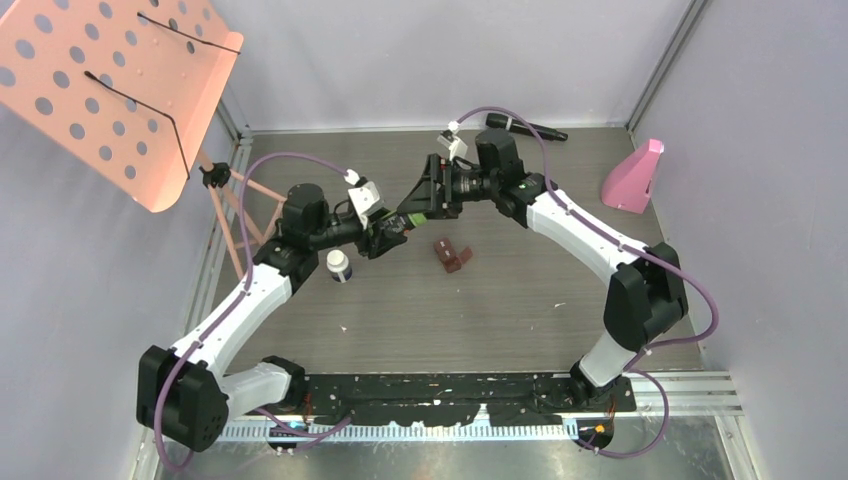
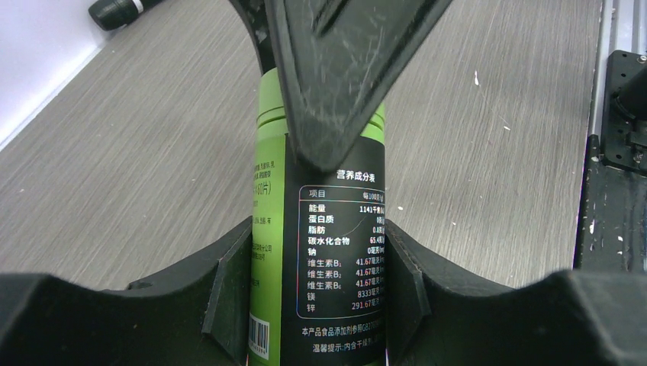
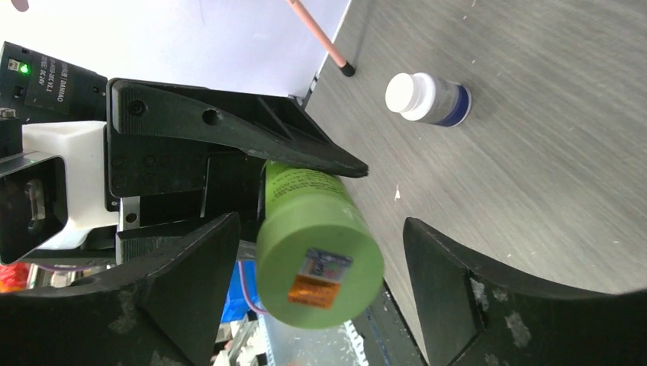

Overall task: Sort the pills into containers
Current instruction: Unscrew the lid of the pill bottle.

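My left gripper (image 2: pixel 317 293) is clamped on the green plastic pill bottle with the black nutrition label (image 2: pixel 329 229), holding it sideways above the grey wood-grain table (image 1: pixel 520 310), left of centre. My right gripper (image 3: pixel 320 236) brackets its green screw lid (image 3: pixel 319 267). The jaws are spread with a gap on each side, so nothing is gripped there.

It's early in the job: the lid is on, there's not a pill in sight, and no sorting is done. The small white-capped bottle with the dark blue band (image 1: pixel 339 265) stands shut just near-left of my left fingers. The small brown rectangular case (image 1: pixel 452 256) lies to the right, possibly open, but it's too small from above to call. The green bottle looks smooth and rigid, with an orange sticker on the lid top.
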`<state>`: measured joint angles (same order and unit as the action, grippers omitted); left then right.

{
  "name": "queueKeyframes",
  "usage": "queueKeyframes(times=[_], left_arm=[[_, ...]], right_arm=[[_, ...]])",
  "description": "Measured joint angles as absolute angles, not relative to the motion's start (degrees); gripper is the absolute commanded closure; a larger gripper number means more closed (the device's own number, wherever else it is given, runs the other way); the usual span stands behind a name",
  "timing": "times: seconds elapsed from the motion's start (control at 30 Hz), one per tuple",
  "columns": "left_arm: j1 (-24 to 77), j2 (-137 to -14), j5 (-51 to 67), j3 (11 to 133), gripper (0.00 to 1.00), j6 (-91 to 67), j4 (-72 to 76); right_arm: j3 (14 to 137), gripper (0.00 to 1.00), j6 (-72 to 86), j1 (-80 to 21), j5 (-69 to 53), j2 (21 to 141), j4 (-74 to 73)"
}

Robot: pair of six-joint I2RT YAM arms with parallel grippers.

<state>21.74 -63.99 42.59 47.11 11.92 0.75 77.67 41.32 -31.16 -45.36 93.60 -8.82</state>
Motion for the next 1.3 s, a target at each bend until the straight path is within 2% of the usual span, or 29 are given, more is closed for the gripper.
queueKeyframes(times=[0.03,0.1,0.13,0.23,0.37,0.43,0.5,0.57,0.6,0.63,0.67,0.7,0.77,0.8,0.9,0.97,1.2,1.3], left_arm=[[21.9,-64.2,42.5,47.1,0.97,11.9,0.7],[22.2,-64.6,42.0,47.1,0.94,11.8,0.5],[22.3,-64.8,41.6,47.2,0.92,11.5,0.5],[22.5,-65.0,41.4,47.6,0.84,10.9,0.2],[22.6,-65.4,40.3,48.3,0.69,10.7,0.1],[22.6,-65.6,39.9,48.8,0.65,10.7,0.1],[22.8,-66.0,39.6,49.5,0.66,10.9,-0.3],[23.2,-66.6,39.0,50.2,0.76,11.0,-0.9],[23.3,-66.8,38.8,50.4,0.89,11.0,-1.2],[23.6,-67.1,38.7,50.5,0.99,11.0,-1.2],[23.8,-67.4,38.6,50.6,1.0,11.1,-1.3],[24.0,-67.8,38.6,50.6,1.0,11.2,-1.4],[24.1,-68.4,38.7,50.6,1.0,11.6,-1.8],[24.2,-68.6,38.4,50.6,1.0,12.1,-2.1],[24.3,-68.9,38.0,50.3,1.0,13.3,-2.5],[24.3,-68.6,37.7,49.6,1.0,14.2,-2.0],[24.3,-67.7,37.1,46.6,1.0,17.2,-1.0],[24.3,-67.1,37.1,46.1,1.0,17.9,0.0]], right_arm=[[77.9,0.24,41.3,-31.6,-45.7,94.1,-8.8],[78.2,0.36,41.1,-32.2,-46.2,94.7,-9.0],[78.3,0.46,40.9,-32.6,-46.4,94.9,-9.1],[79.5,0.62,39.6,-32.9,-46.3,95.4,-10.5],[83.9,0.65,35.5,-33.6,-43.9,96.2,-15.7],[87.4,0.65,31.7,-34.5,-41.3,96.7,-20.2],[90.7,0.65,28.3,-35.5,-38.2,97.1,-24.4],[93.3,0.64,25.6,-36.4,-35.4,97.4,-28.0],[94.2,0.63,24.6,-36.7,-34.2,97.6,-29.5],[94.7,0.55,23.9,-36.9,-33.5,97.6,-30.4],[95.1,0.47,23.4,-37.0,-32.8,97.7,-31.5],[95.4,0.27,22.9,-37.2,-32.2,97.8,-32.4],[95.4,0.06,22.6,-37.4,-31.1,97.8,-33.6],[95.4,0.02,22.4,-37.5,-30.6,97.8,-34.2],[94.6,0.01,23.0,-37.2,-30.0,97.4,-33.6],[93.1,0.04,23.9,-36.5,-30.8,96.6,-32.8],[90.6,0.23,27.6,-32.8,-34.9,95.5,-30.9],[90.4,0.26,28.6,-32.6,-36.5,95.5,-30.6]])
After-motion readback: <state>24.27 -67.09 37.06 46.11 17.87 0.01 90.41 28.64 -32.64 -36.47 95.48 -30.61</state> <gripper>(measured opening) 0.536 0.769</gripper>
